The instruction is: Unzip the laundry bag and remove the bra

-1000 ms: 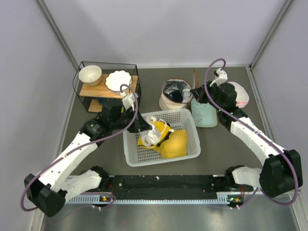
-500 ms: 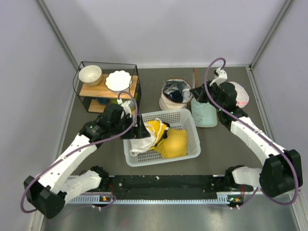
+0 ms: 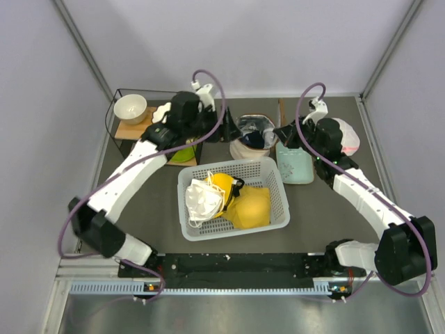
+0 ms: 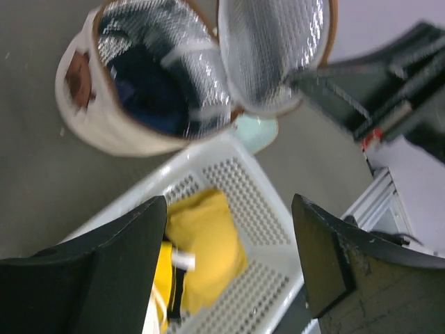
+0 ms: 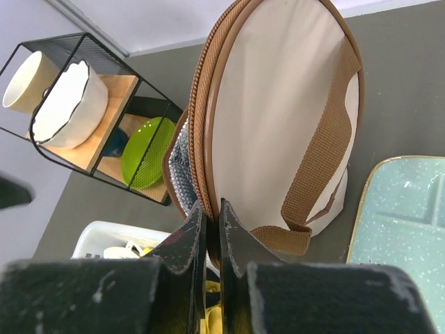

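Laundry bag (image 3: 248, 141) stands unzipped at the desk's (image 3: 327, 209) back, its lid (image 5: 278, 118) pinched upright by the clenched right gripper (image 5: 207, 209), while the navy bra (image 4: 149, 90) lies inside, not yet removed, the released left gripper (image 4: 229, 202) hovering near the opening.

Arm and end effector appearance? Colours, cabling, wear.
Both arms: white link shells, black joints and bases. The left arm and right arm each carry a looping purple cable. Left end effector and right end effector have black fingers, paint chipped.

Bra (image 4: 149, 94) blurred, partly hidden inside laundry bag (image 4: 104, 136)
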{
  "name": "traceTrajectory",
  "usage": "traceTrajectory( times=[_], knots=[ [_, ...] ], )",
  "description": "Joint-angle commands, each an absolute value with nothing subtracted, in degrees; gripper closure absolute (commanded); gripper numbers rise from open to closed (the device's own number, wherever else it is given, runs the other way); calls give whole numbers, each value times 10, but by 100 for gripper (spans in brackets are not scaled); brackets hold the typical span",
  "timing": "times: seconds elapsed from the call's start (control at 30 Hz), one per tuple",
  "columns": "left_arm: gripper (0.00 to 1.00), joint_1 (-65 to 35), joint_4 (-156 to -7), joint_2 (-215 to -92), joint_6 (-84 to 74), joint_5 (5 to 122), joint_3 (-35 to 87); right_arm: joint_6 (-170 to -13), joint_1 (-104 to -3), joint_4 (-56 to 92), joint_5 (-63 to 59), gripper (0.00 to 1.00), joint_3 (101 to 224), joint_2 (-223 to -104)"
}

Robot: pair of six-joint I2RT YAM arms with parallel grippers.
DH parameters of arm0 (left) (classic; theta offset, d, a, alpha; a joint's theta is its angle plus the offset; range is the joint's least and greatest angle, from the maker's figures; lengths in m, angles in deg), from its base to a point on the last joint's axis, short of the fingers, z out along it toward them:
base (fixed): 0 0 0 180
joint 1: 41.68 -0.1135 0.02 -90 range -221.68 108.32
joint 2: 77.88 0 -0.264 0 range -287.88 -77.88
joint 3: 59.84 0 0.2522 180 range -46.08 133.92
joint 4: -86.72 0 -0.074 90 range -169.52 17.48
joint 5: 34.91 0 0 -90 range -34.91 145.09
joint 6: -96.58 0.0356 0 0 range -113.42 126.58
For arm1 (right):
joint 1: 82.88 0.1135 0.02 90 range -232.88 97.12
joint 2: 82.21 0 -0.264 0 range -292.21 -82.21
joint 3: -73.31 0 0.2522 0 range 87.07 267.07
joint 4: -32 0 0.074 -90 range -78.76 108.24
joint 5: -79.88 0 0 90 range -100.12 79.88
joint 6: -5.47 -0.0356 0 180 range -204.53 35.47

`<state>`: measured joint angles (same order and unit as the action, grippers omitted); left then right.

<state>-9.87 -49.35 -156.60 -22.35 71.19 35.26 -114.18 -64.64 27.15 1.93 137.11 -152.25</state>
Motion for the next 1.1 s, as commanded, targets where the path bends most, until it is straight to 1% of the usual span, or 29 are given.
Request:
traceTrajectory(
  times=[0.0, 0.03, 0.1, 0.23, 0.4, 0.47, 0.5, 0.53, 0.63, 0.73, 0.83, 0.87, 0.93, 1.0, 1.03, 1.07],
  knots=[
    [24, -96, -571, -1695, -217, 767, 474, -1146, -649, 282, 38, 100, 1416, -1518],
    [25, -94, -571, -1717, -218, 790, 495, -1147, -648, 279, 43, 100, 1419, -1521],
    [31, -90, -574, -1774, -219, 790, 548, -1147, -648, 279, 46, 100, 1426, -1528],
    [39, -84, -575, -1870, -219, 747, 606, -1142, -649, 270, 46, 100, 1434, -1530],
    [42, -78, -576, -1934, -208, 702, 623, -1139, -649, 260, 40, 100, 1432, -1518],
    [39, -73, -565, -1957, -191, 672, 624, -1138, -648, 257, 41, 100, 1431, -1517],
    [36, -67, -561, -1964, -186, 663, 621, -1138, -648, 255, 40, 100, 1431, -1516],
    [26, -64, -560, -1977, -183, 653, 619, -1136, -648, 255, 40, 100, 1430, -1516],
    [18, -54, -547, -2006, -172, 614, 615, -1136, -648, 254, 40, 100, 1429, -1520],
    [18, -49, -545, -2030, -170, 601, 612, -1137, -648, 254, 41, 100, 1429, -1518],
    [22, -48, -545, -2047, -171, 587, 611, -1135, -649, 250, 37, 100, 1431, -1513],
    [28, -48, -544, -2051, -171, 586, 611, -1135, -649, 251, 36, 100, 1429, -1511],
    [37, -47, -543, -2061, -164, 584, 611, -1134, -648, 250, 32, 100, 1427, -1508],
    [65, -48, -536, -2066, -158, 586, 612, -1134, -647, 251, 29, 100, 1424, -1505],
    [75, -47, -532, -2067, -155, 585, 614, -1136, -649, 252, 28, 100, 1420, -1503],
    [91, -47, -529, -2066, -154, 586, 618, -1136, -649, 253, 27, 100, 1418, -1502]
  ],
)
